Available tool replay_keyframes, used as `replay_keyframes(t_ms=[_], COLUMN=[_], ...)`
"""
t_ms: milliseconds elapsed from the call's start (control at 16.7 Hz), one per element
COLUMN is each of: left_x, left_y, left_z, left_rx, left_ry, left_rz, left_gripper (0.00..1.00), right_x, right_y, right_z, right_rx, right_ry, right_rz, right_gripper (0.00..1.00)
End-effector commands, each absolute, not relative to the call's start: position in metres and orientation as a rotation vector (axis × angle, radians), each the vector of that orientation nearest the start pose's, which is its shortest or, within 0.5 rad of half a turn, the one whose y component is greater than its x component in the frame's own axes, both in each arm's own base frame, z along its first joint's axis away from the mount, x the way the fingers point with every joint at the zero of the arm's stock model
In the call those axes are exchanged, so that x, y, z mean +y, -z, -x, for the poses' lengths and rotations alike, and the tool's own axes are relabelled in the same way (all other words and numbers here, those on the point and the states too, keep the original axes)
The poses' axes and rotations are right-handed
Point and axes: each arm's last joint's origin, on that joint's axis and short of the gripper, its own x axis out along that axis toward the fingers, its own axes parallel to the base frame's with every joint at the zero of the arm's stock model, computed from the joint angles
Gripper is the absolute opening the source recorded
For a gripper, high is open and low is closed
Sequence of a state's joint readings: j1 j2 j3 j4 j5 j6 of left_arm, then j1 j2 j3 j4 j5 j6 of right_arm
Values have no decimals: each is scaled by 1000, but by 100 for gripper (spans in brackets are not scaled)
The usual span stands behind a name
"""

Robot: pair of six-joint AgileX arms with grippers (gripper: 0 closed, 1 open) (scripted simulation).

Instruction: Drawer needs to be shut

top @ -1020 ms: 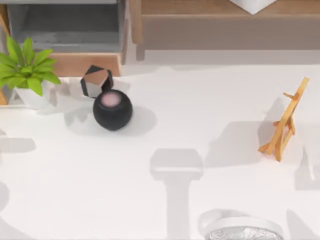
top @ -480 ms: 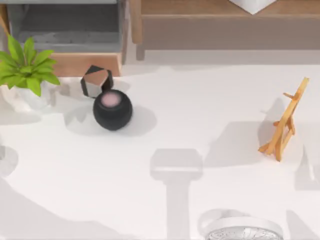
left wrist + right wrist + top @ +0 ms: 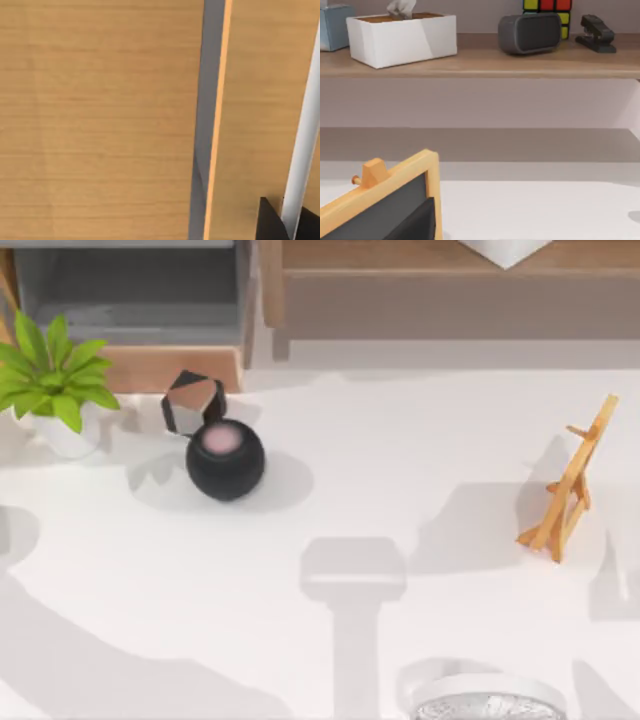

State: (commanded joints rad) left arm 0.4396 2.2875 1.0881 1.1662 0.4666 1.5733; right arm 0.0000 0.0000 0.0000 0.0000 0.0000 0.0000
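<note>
**Table stock with the drawer standing open**

1. Drawer: take this as your landmark. It sits at the far left of the table, pulled out, its grey floor and inner walls exposed and its light tan front panel facing the table's middle. It is not shut.

2. Potted plant: green leaves in a white pot, just beside the drawer's front panel at its left end, leaves overlapping the panel's edge from above.

3. Faceted black-and-tan block: close in front of the drawer's front panel, near its right end.

4. Round black speaker: pale pink top, touching or nearly touching the block, on the side away from the drawer.

5. Long wooden shelf: right of the drawer, along the same far edge. In your right wrist view it carries a white tissue box, a grey speaker, a colour cube and a black stapler.

6. Small wooden easel chalkboard: well apart from the drawer, at the table's right side.

7. White fan: at the near edge, far from the drawer.

8. Left and right grippers: you cannot tell how far either is open or what it holds. Your left wrist view faces tan wood grain with a grey gap.
</note>
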Motion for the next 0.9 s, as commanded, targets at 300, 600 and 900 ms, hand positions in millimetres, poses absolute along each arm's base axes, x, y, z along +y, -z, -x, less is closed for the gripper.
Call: replay_keyframes(t_ms=[300, 600, 900], left_x=[175, 175, 175], left_y=[-90, -90, -90], left_z=[-438, -439, -439], left_rx=[14, 15, 15], left_ry=[24, 25, 25], left_rz=[-1548, -1547, -1547], left_gripper=[0, 8, 45], right_x=[-1, -1, -1], right_y=[-160, -160, -160], right_z=[-106, -106, -106], right_rx=[0, 0, 0], right_ry=[0, 0, 0], right_rz=[0, 0, 0], right_gripper=[100, 100, 100])
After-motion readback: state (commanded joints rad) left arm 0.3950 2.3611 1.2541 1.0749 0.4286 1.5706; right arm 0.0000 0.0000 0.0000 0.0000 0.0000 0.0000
